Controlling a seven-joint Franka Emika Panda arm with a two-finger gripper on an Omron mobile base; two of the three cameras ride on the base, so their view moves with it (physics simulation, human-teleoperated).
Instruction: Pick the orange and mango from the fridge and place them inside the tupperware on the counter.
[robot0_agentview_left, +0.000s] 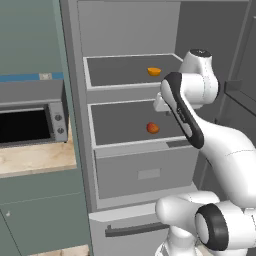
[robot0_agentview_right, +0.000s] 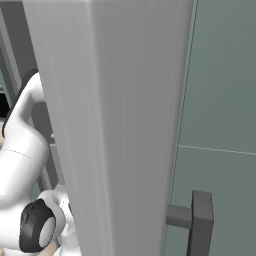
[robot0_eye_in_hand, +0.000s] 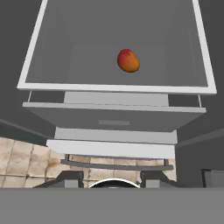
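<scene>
The fridge (robot0_agentview_left: 145, 175) stands open with the arm reaching into it. On its upper shelf lies the yellow-orange orange (robot0_agentview_left: 154, 71). The red-orange mango (robot0_agentview_left: 152, 128) rests on the lower shelf, and the hand view looks down on the mango (robot0_eye_in_hand: 128, 60) near the middle of that shelf (robot0_eye_in_hand: 118, 89). My gripper (robot0_eye_in_hand: 113, 181) is open and holds nothing, hovering above and in front of the shelf's front rim, well short of the mango. In the left base view the forearm hides most of the hand. The tupperware is out of view.
A grey microwave (robot0_agentview_left: 30, 122) sits on the beige counter (robot0_agentview_left: 35, 157) left of the fridge. The open fridge door (robot0_agentview_right: 115, 125) with its dark handle (robot0_agentview_right: 200, 220) looms close in the right base view. Below the shelves are a drawer front (robot0_eye_in_hand: 113, 122) and tiled floor (robot0_eye_in_hand: 26, 157).
</scene>
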